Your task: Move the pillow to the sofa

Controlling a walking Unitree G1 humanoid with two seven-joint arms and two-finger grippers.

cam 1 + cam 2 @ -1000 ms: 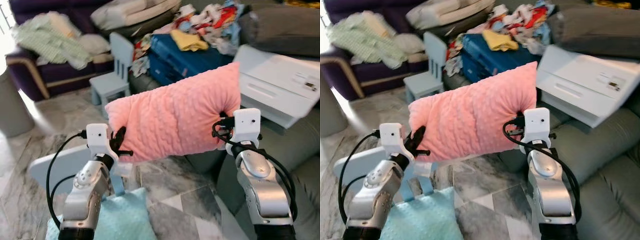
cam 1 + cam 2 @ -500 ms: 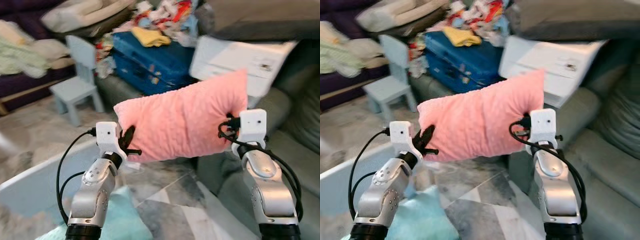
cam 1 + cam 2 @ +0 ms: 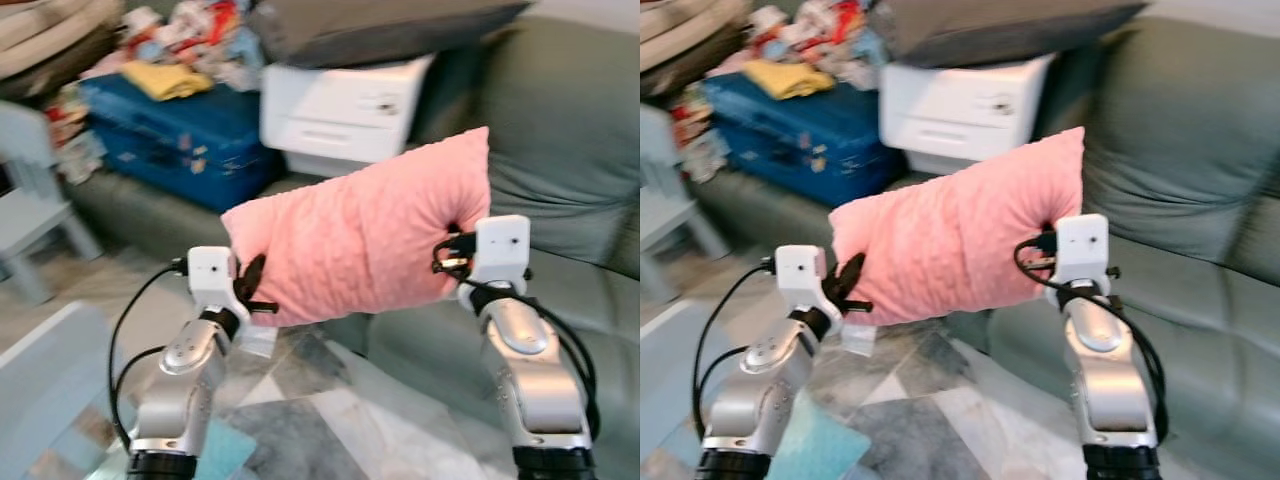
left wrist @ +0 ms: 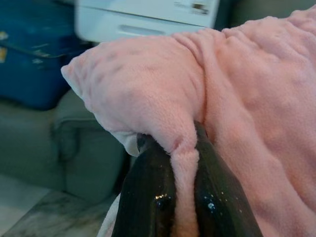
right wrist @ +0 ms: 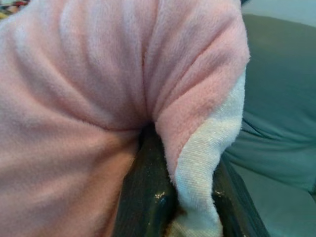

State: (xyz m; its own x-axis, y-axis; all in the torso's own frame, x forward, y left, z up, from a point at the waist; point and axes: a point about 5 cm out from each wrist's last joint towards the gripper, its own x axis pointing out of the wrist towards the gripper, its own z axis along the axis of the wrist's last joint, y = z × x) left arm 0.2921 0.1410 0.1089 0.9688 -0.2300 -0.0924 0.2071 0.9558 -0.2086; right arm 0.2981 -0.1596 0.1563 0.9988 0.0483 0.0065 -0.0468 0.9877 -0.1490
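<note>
Turning has brought the grey sofa [image 3: 560,150] ahead; the pink pillow [image 3: 360,235] hangs between both arms above the floor, short of the seat, long axis across, right end higher. Left gripper [image 4: 185,197] pinches one corner fold, right gripper [image 5: 177,197] the other. Carry it level, releasing together over the seat.

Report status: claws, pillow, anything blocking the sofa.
Left claw and right claw both shut on pillow. Pillow held up in the air, short of the green sofa. White box and blue suitcase sit on the sofa's left end.
</note>
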